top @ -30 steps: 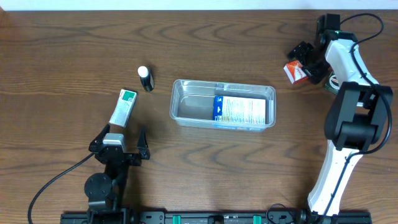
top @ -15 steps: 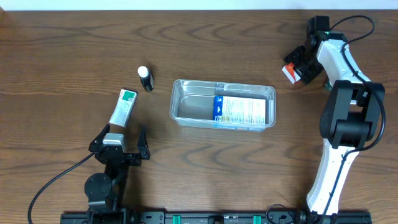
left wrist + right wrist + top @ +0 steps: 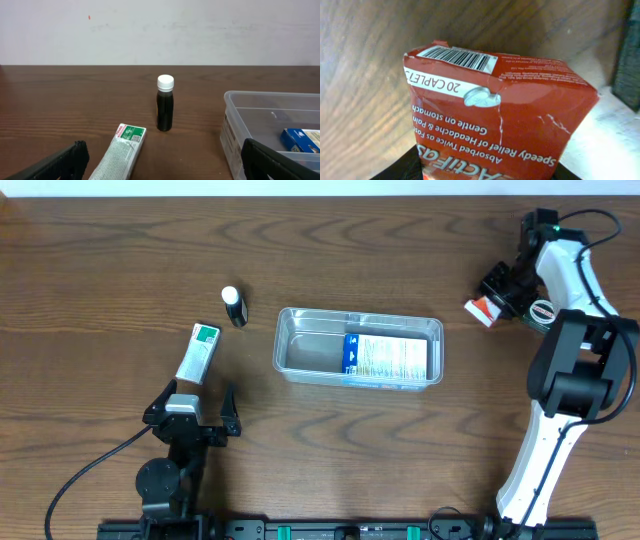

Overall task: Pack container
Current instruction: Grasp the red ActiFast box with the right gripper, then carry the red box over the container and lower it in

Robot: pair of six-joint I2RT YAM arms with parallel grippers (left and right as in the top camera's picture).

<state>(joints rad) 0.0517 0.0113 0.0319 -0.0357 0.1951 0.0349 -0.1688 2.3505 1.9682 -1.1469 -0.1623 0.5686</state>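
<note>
Overhead, my right gripper (image 3: 494,295) straddles the red carton (image 3: 481,310) near the worktop's far right corner; I can't tell if it has clamped. My left gripper (image 3: 192,412) gapes wide by the near edge. I judge this the pickup. Next: lift, then carry the carton to the container (image 3: 300,352) mid-worktop, into its bare left half.

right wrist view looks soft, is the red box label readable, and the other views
Right wrist: red box fills the frame, print legible though slightly soft, table behind blurred. Left wrist: bottle sharp. Overhead: even light, mild sheen on container.
</note>
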